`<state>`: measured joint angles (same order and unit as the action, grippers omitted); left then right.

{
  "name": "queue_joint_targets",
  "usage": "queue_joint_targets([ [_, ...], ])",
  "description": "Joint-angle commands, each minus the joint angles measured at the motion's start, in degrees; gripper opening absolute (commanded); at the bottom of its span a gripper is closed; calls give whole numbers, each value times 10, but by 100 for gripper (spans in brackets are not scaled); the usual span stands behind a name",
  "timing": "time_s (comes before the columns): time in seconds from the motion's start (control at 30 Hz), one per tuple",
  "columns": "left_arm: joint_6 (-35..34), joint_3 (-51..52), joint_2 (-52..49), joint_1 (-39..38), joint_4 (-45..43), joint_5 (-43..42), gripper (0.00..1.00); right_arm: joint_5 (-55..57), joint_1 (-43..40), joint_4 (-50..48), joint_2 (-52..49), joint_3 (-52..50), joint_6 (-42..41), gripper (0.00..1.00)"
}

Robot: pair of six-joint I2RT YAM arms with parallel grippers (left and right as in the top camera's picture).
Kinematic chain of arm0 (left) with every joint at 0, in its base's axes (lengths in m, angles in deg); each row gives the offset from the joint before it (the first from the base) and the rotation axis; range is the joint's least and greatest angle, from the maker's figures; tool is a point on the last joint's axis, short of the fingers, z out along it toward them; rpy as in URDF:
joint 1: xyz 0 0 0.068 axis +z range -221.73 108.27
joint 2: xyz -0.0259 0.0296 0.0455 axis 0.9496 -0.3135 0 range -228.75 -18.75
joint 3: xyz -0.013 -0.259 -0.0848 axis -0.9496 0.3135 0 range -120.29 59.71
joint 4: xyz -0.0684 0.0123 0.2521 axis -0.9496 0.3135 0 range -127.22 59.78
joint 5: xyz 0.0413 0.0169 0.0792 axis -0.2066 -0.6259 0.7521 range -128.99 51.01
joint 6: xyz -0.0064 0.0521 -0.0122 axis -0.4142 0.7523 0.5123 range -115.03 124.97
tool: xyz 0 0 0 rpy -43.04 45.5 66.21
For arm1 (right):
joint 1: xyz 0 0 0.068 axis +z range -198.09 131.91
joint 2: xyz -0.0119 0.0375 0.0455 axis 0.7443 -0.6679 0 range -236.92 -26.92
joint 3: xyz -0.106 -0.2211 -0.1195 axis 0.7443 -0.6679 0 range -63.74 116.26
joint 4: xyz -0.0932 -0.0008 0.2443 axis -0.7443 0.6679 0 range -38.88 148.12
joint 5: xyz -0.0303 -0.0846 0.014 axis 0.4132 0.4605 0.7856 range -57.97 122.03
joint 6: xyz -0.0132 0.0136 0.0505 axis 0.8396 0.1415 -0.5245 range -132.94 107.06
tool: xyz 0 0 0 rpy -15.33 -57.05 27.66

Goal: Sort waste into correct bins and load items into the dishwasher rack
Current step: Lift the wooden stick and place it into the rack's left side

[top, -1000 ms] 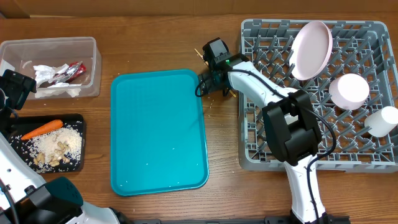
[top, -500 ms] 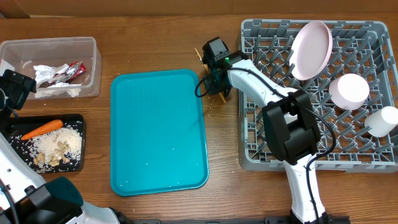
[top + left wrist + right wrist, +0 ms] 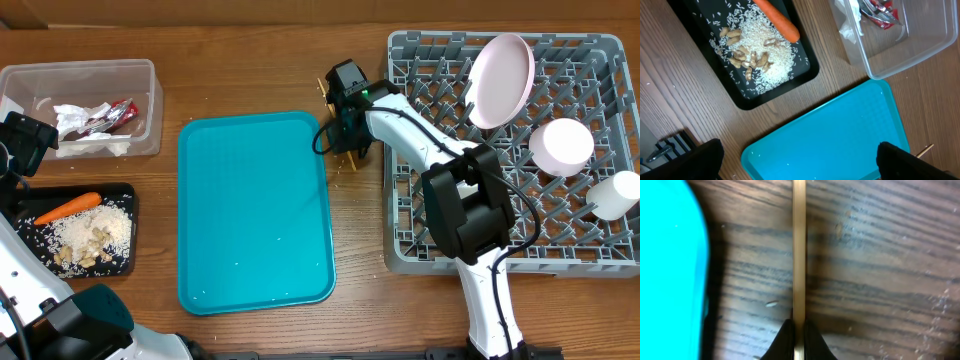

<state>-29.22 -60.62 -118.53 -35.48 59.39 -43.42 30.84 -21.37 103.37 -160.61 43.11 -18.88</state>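
My right gripper (image 3: 799, 336) is shut on the thin wooden stick (image 3: 799, 250), which lies on the wood between the teal tray and the dishwasher rack (image 3: 410, 250). From overhead, the right gripper (image 3: 346, 118) stands over the stick (image 3: 352, 160). The rack holds a pink plate (image 3: 500, 80) on edge, a bowl (image 3: 562, 145) and a white cup (image 3: 613, 195). My left gripper (image 3: 800, 165) is open and empty high above the table's left side. The clear tub (image 3: 150, 75) holds napkins (image 3: 80, 125) and a red wrapper (image 3: 115, 115). The black tray (image 3: 130, 195) holds a carrot (image 3: 68, 207) and food scraps (image 3: 90, 240).
The flat teal tray (image 3: 255, 210) lies in the middle, its right edge (image 3: 670, 255) close beside the stick. A few crumbs lie on the wood near the stick. The left arm (image 3: 20, 145) stands at the left edge beside the tub.
The right jaws have closed on the stick, and the wrist has shifted slightly. The left arm has not moved.
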Motion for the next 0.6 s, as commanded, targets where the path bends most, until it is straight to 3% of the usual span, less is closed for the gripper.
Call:
queue_joint_targets([
  [0.0, -5, 2, -2, 1, 0, 4, 100, -11, -2, 12, 7, 49, -29, 4],
  [0.37, -5, 2, -2, 1, 0, 4, 100, 0, -72, 91, 180, 87, -82, 4],
  [0.57, -5, 2, -2, 1, 0, 4, 100, -14, -143, 156, 215, 87, -83, 4],
])
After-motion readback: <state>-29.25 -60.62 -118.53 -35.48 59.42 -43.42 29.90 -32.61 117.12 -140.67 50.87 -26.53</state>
